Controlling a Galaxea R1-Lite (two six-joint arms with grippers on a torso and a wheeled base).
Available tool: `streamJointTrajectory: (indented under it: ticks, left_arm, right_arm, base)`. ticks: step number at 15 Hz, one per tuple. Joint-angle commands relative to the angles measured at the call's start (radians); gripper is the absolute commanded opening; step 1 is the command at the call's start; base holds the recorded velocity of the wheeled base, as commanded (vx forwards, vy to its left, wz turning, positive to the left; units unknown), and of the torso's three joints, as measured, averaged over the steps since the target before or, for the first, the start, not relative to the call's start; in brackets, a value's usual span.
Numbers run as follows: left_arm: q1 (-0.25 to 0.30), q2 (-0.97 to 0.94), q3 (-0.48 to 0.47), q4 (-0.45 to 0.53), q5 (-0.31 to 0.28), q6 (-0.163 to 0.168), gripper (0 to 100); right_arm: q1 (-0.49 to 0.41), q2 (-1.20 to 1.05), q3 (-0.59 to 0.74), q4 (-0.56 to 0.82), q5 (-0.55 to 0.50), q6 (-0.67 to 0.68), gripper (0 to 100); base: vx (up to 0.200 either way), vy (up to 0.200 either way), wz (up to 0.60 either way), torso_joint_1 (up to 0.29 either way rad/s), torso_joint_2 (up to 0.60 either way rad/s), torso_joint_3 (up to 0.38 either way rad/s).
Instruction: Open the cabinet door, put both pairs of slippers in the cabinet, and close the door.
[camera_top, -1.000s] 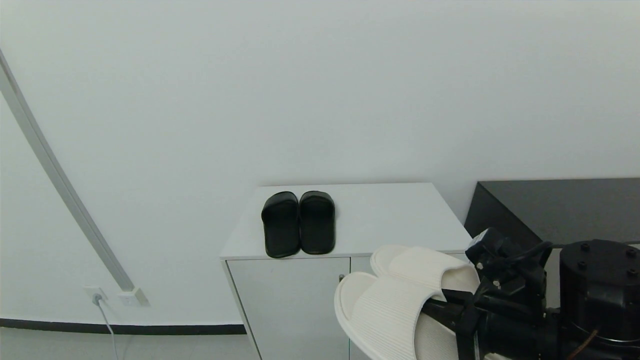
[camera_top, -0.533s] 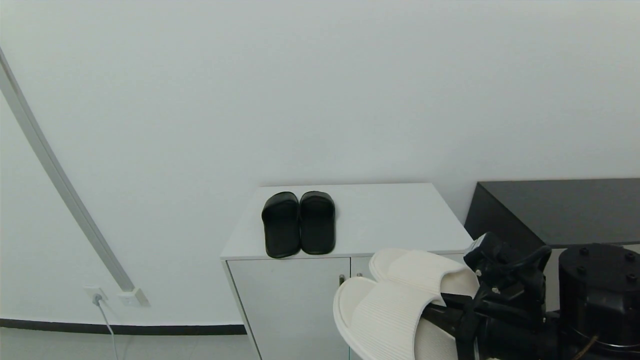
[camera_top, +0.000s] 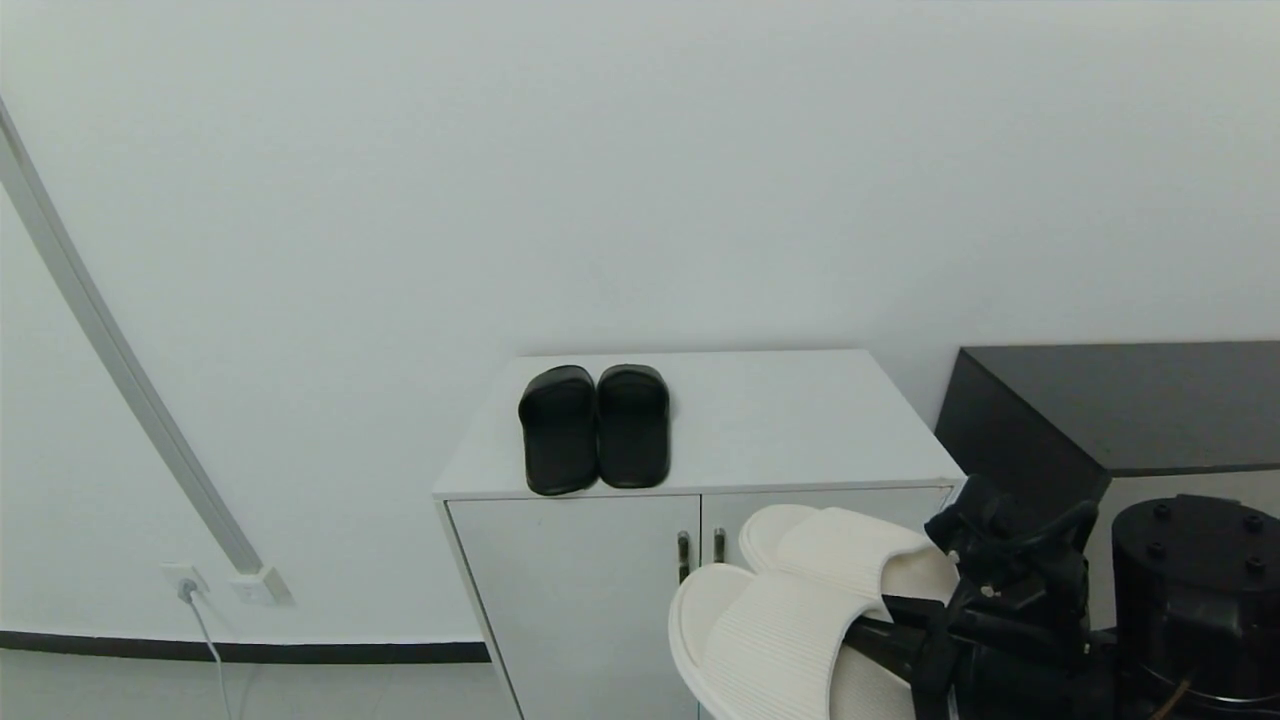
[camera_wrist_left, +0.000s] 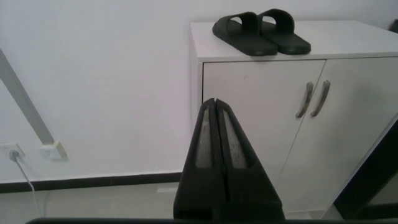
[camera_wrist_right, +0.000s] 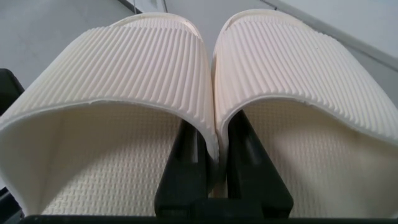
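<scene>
A white two-door cabinet (camera_top: 580, 590) stands against the wall, both doors shut, with two upright handles (camera_top: 700, 550) at the middle seam. A pair of black slippers (camera_top: 594, 427) lies side by side on its top, also in the left wrist view (camera_wrist_left: 261, 31). My right gripper (camera_wrist_right: 214, 149) is shut on a pair of white ribbed slippers (camera_top: 800, 600), pinching their inner edges together, held in front of the right door. My left gripper (camera_wrist_left: 214, 106) is shut with nothing in it, low and facing the cabinet's left door (camera_wrist_left: 255, 118).
A black table (camera_top: 1120, 410) stands right of the cabinet. On the left, a grey strip runs slanting down the wall to a socket with a cable (camera_top: 185, 585). Bare floor lies left of the cabinet.
The head camera has moved lower, so the cabinet sits higher in view and its door handles show. The white slippers stay in my right gripper.
</scene>
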Motion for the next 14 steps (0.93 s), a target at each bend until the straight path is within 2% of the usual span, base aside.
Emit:
streamJointTrajectory:
  ticks: [1,2,3,14]
  left_arm:
    - [0.001,0.001,0.000,0.000,-0.001,0.000,0]
    - [0.001,0.001,0.000,0.000,-0.001,0.000,0]
    - [0.001,0.001,0.000,0.000,-0.001,0.000,100]
    - [0.001,0.001,-0.002,0.000,-0.001,0.000,100]
  right_arm:
    - [0.000,0.005,0.001,0.000,0.001,0.000,0]
    - [0.000,0.005,0.004,0.000,0.001,0.000,0]
    - [0.000,0.007,0.004,0.000,0.001,0.000,0]
    - [0.003,0.012,0.027,0.000,0.004,-0.013,0]
  base:
    - [0.000,0.000,0.00,-0.168,0.39,0.212]
    - [0.000,0.000,0.00,-0.168,0.42,0.232]
    - [0.000,0.000,0.00,-0.207,0.47,0.266]
    - [0.000,0.000,0.00,-0.212,0.53,0.318]
